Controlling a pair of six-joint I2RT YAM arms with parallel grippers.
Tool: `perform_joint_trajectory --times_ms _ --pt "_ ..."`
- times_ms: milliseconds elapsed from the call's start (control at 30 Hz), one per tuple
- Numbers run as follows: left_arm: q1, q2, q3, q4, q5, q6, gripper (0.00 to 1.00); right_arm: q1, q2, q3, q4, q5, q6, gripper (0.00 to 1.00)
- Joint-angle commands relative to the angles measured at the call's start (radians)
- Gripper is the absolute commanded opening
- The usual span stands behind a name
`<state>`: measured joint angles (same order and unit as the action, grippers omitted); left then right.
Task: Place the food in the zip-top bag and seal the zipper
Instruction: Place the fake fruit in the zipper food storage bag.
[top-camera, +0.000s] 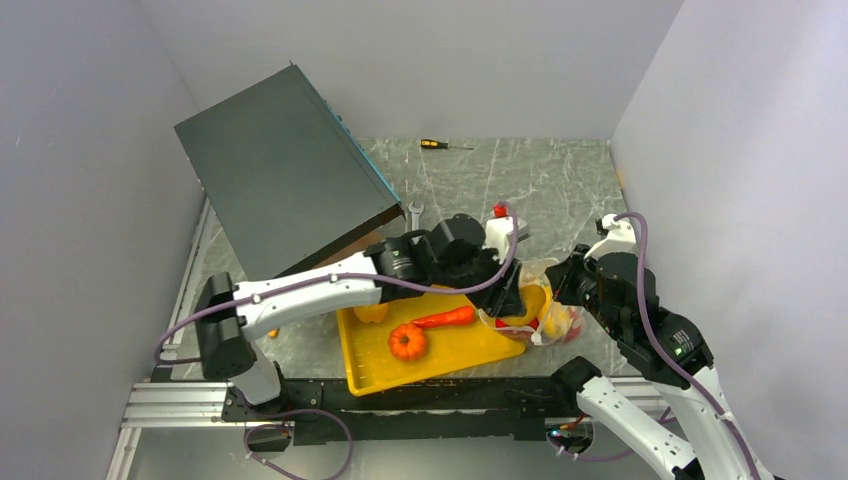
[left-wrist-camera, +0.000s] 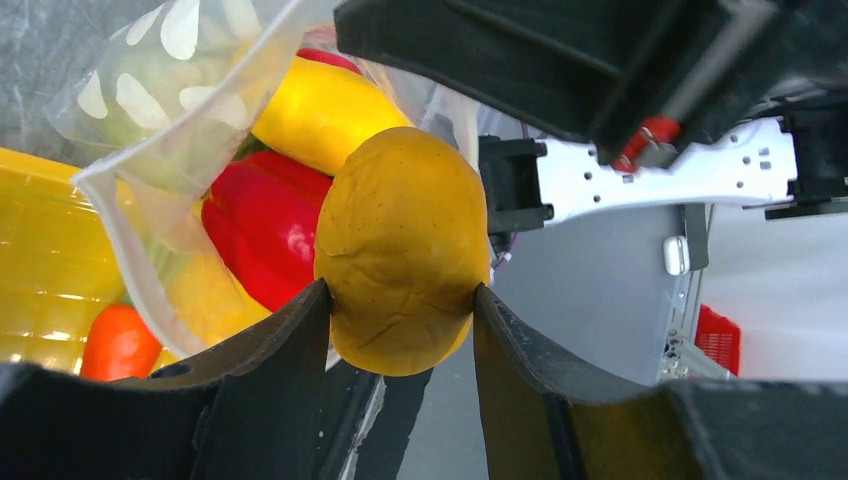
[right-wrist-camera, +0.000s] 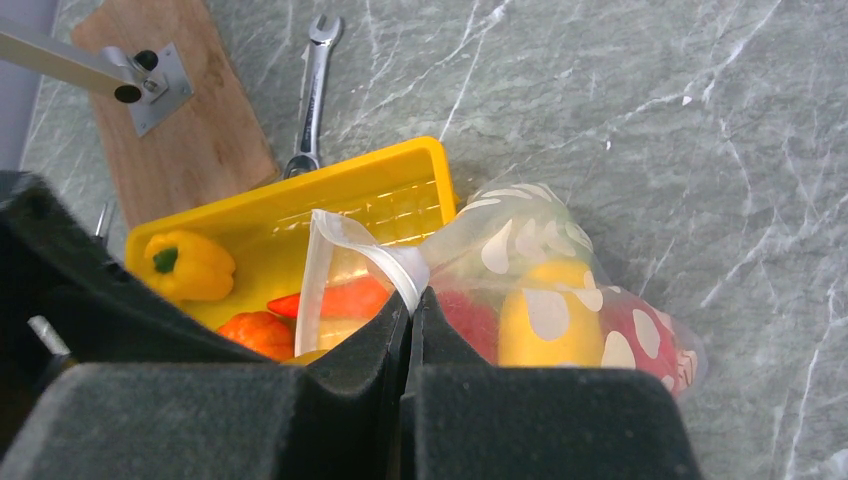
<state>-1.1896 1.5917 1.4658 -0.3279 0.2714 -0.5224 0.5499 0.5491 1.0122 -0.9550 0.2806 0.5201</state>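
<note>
Left gripper (left-wrist-camera: 398, 292) grasps one yellow-brown food piece (left-wrist-camera: 400, 230) at the zip-top bag (right-wrist-camera: 520, 240) mouth.
Right gripper (right-wrist-camera: 410, 300) is clenched on the zipper (right-wrist-camera: 400, 265), lifting the bag's mouth over the tray (right-wrist-camera: 400, 165) end while the bag lies on the counter (right-wrist-camera: 650, 120). Best to lower the piece well past the rim before releasing. Three pieces wait in the tray: one yellow pepper (right-wrist-camera: 188, 265), one pumpkin (top-camera: 407, 342), one carrot (top-camera: 445, 318).

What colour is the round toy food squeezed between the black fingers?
The round toy food is mustard yellow, clearest in the left wrist view.
</note>
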Motion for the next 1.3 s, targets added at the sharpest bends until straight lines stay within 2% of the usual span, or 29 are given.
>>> perform_joint_trajectory --times_ms 0,133,200,500,600,800,1267 --pt "0.014 0.094 0.138 -0.106 0.037 -0.048 0.41 0.003 -0.015 0.025 0.063 -0.007 0.008 0.0" --pt "0.02 0.158 0.202 -0.148 0.014 -0.073 0.43 0.003 -0.016 0.025 0.062 -0.006 0.004 0.0" --pt "0.026 0.17 0.22 -0.162 -0.024 -0.085 0.48 0.003 -0.014 0.027 0.061 -0.005 0.004 0.0" --pt "0.056 0.151 0.2 -0.075 -0.018 -0.123 0.82 0.003 -0.01 0.024 0.065 -0.009 0.003 0.0" --pt "0.058 0.128 0.184 -0.031 0.002 -0.122 0.9 0.004 -0.012 0.015 0.071 -0.011 0.002 0.0" --pt "0.058 0.07 0.14 -0.014 0.004 -0.11 0.95 0.004 -0.001 0.015 0.077 -0.011 -0.004 0.0" --pt "0.058 -0.215 -0.082 -0.145 -0.202 -0.017 1.0 0.003 -0.003 0.023 0.073 -0.004 0.002 0.0"
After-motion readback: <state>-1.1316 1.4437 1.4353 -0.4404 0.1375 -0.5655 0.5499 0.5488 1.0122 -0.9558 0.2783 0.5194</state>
